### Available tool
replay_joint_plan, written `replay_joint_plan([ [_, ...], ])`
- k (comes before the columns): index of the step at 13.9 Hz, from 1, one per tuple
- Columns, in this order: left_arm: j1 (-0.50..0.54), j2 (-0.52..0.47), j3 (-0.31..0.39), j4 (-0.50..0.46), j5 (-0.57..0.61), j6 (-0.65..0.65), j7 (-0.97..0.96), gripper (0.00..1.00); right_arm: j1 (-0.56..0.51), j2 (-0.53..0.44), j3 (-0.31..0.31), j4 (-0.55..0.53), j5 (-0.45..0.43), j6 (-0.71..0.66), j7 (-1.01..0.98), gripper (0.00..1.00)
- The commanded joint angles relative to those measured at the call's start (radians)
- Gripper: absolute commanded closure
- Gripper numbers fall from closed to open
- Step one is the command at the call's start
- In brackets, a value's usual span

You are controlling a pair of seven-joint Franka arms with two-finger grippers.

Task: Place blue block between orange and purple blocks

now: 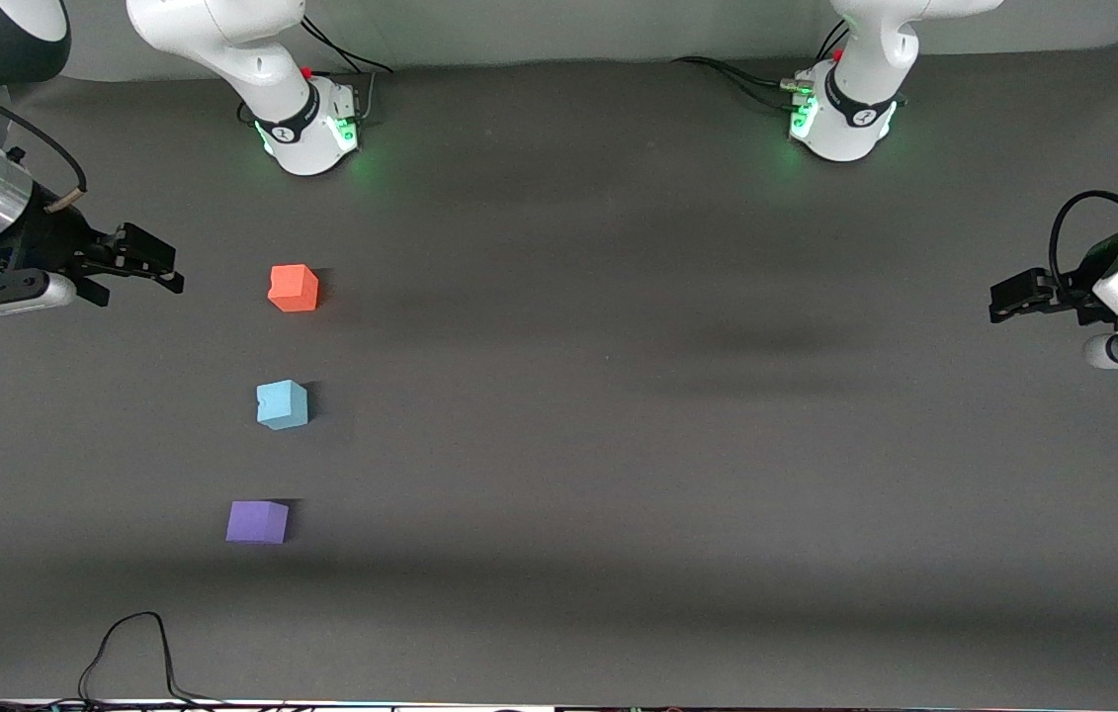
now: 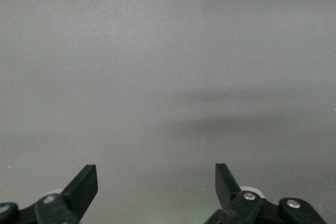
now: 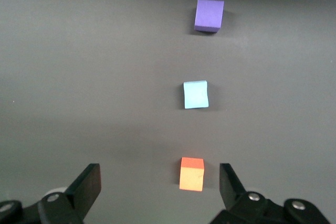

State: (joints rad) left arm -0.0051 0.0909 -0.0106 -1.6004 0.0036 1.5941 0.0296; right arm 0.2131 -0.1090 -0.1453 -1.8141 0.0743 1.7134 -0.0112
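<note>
Sitting already between orange block (image 1: 294,288) and purple block (image 1: 257,521): blue block (image 1: 282,404).
Right gripper (image 1: 138,265) and left gripper (image 1: 1013,297) hover spread, empty (any further nudge risks knocking the row crooked).

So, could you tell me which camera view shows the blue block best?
The front view: the blue block sits unobstructed between the orange block and purple block. The right wrist view shows it too; the left wrist view shows only bare table.
</note>
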Motion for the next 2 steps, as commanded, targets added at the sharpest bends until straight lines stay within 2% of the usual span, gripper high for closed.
replay_joint_plan([
  [1, 0.002, -0.002, 0.001, 0.000, -0.011, 0.009, 0.016, 0.00, -0.001, -0.011, 0.006, 0.001, -0.027, -0.020, 0.039, 0.00],
  [2, 0.002, -0.002, 0.001, 0.000, -0.011, 0.010, 0.015, 0.00, -0.001, -0.012, 0.006, 0.001, -0.027, -0.027, 0.051, 0.00],
])
